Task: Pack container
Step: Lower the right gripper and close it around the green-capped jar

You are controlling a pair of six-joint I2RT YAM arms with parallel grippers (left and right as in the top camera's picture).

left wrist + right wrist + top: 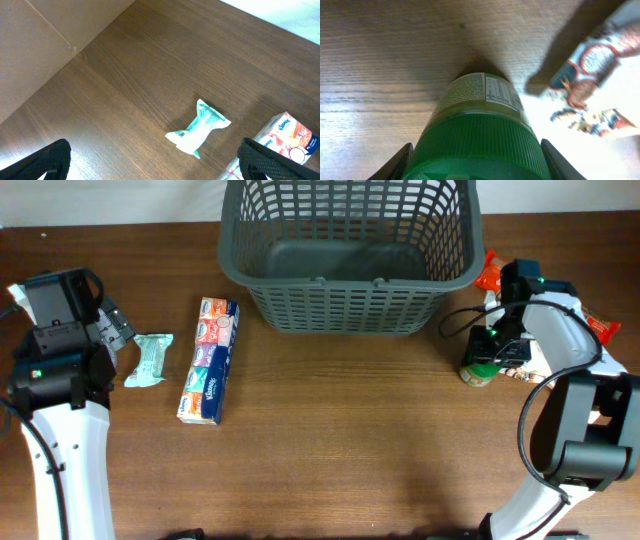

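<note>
My right gripper (477, 162) straddles the jar (475, 97), lower centre, pinching it. I'd keep squeezing while lifting.

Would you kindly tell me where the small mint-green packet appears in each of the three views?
Overhead: the packet lies at far left, just left of the tissue pack.
Left wrist: the packet lies flat, right of centre in the lower half.
Right wrist: not in it.
Shared landmark: the tissue pack, also at the lower right edge of the left wrist view.
</note>
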